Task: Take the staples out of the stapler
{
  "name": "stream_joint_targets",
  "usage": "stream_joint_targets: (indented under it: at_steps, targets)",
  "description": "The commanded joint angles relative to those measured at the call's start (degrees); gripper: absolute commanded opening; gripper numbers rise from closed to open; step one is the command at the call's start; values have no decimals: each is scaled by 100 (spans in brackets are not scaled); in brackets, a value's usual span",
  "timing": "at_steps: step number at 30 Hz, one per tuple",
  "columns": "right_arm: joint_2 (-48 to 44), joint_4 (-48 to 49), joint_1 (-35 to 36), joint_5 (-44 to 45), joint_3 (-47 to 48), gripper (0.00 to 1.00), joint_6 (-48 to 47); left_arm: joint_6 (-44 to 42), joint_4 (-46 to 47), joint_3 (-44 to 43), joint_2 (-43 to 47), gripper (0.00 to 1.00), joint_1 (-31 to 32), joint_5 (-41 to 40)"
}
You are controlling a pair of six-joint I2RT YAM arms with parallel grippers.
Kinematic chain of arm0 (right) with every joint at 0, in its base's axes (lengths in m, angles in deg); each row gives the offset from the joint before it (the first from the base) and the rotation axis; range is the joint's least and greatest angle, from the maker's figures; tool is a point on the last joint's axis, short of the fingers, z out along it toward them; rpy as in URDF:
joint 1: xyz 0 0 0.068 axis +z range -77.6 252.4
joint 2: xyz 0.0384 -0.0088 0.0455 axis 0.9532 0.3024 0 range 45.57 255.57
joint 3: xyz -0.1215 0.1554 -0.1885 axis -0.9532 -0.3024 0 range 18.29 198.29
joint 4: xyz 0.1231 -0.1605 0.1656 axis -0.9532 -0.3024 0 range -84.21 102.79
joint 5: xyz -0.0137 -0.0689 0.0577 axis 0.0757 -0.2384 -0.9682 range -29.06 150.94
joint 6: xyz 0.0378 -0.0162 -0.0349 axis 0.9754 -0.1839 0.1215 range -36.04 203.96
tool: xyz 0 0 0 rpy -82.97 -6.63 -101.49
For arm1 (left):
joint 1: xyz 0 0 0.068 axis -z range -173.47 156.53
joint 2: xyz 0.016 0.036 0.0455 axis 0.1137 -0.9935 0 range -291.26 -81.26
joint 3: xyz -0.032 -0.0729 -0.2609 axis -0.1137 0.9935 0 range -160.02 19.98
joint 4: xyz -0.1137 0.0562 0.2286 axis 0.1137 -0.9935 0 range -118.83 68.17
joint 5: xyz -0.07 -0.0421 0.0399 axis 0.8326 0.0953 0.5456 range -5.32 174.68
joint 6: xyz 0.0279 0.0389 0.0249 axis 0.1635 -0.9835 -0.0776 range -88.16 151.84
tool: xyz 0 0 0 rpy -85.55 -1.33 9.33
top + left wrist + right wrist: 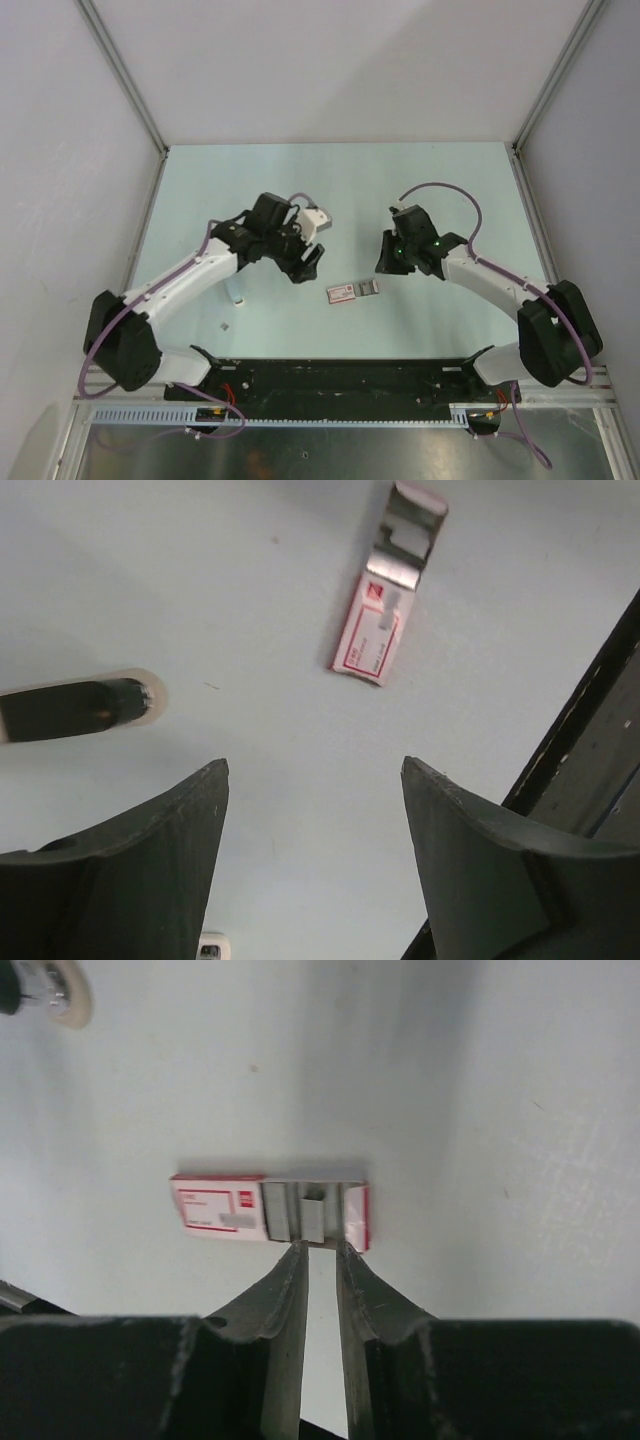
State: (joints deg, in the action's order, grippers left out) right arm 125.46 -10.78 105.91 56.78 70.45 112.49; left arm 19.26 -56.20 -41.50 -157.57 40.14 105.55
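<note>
Pale green, the desk (230, 190) carried a red-and-white box (343, 292) lying flat near the two pincers, a little toward the arm bases. The box had grey segments (368, 288) at its right end as seen from above. The left pincer (308, 264) hung just left of the box and the right pincer (385, 264) just right of it, both angled down toward the desk.

The left pincer was spread wide with nothing between its dark fingers (150, 880); only bare desk showed in the gap. The stapler (75, 708), a slim dark body with a white rim at its end, lay on the desk off to one side of that pincer. It touched neither finger and was well apart from the box. In the right wrist view the stapler (40, 990) showed only its tip, in the top left corner, beyond the box.

The right pincer was barely parted, a narrow slit between its fingers (280, 1310), pinching nothing. Its tips hung above the desk, just off the right end of the box, by the grey segments; they did not touch the box.

A pale bar (237, 292) lay beside the left forearm. A tiny grey speck (224, 325) sat near it toward the arm's base, too small to identify.
</note>
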Motion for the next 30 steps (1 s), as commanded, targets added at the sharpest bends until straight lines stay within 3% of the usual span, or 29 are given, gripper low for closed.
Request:
stream_joint_targets:
  at_steps: [1,6,12,30]
  targets:
    - [143,477,-482,-941,-501,23,245,-1044,-9,241,-418,74,282,-103]
    - [424,1211,-789,-1848,-987,23,662,-1345,11,221,-940,72,493,-361]
    - [711,1718,-921,-2232,-1217,24,846,-1532,87,94,-1438,70,746,-628]
    - [816,1877,-1426,-2981,-1340,22,489,-1766,390,-203,-2432,67,1132,-1106]
